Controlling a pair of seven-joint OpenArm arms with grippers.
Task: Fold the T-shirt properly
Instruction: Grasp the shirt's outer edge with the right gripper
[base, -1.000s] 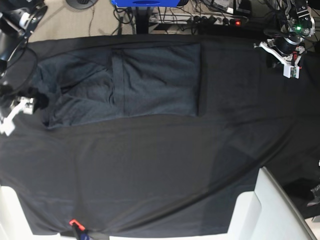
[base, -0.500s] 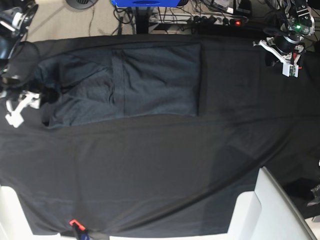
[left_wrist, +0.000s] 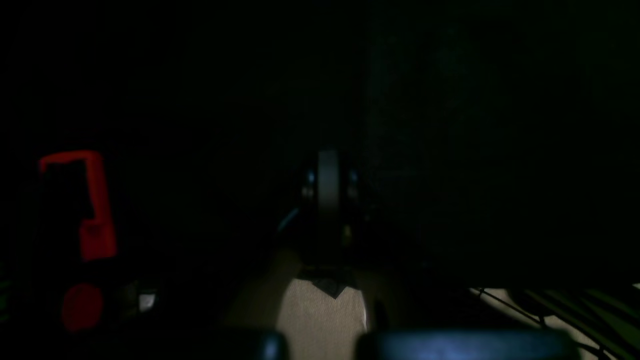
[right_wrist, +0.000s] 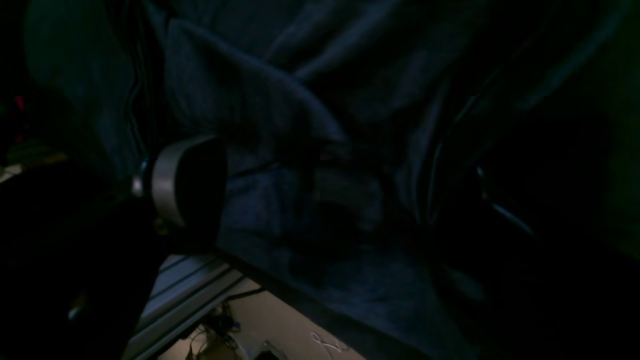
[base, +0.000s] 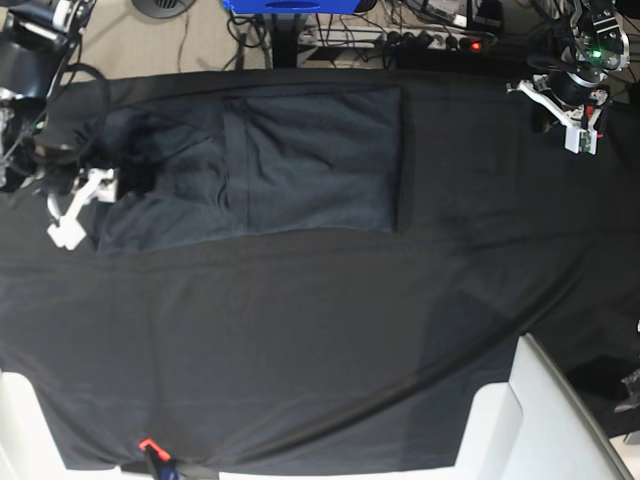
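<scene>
Here the biggest thing is the black table cloth (base: 330, 340), which covers the whole table. On it, near the far edge and toward the far left corner as the base view shows it, lies the one T-shirt (base: 300, 160), dark grey and already folded partly over itself, with a lumpy, wrinkled end on that left side. There are two arms. The right gripper (base: 75, 205) sits at that wrinkled end, touching or almost touching the cloth, and its jaws are spread wide with nothing between them; its own camera shows soft folds close up. The left gripper (base: 570, 110) is far from the shirt, near the other far corner, with its jaws pressed together and holding nothing. What could go wrong: the shirt and the table cloth look much alike, so the open jaws may pinch the table cloth along with the shirt and drag both. They may also grab only one layer, so the fold comes out crooked or bunched.
</scene>
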